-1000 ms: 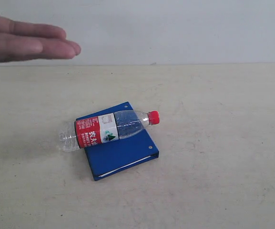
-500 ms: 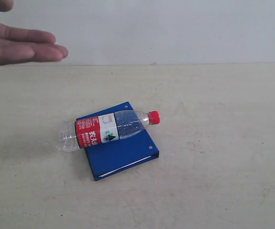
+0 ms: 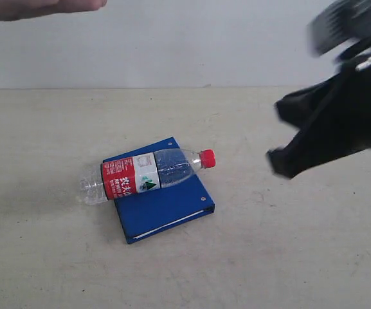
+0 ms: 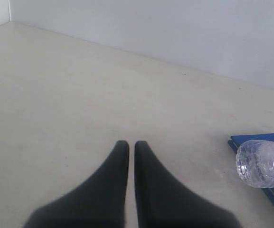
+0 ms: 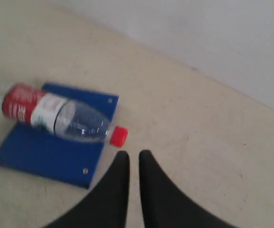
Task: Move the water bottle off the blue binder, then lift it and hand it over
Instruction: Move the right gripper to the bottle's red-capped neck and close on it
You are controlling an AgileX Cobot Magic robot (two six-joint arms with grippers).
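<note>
There is one bottle, ahead of the right gripper, with one red cap at the end nearer that gripper's tips. One binder lies under it, also ahead of the right gripper and off to one side of the left gripper. Two rivets show on the binder's cover, one near each corner of the edge that faces the right gripper. There are two grippers, and each has two black fingers. One human hand shows, well apart from the right gripper, beyond the bottle from it. One table lies under both grippers.
</note>
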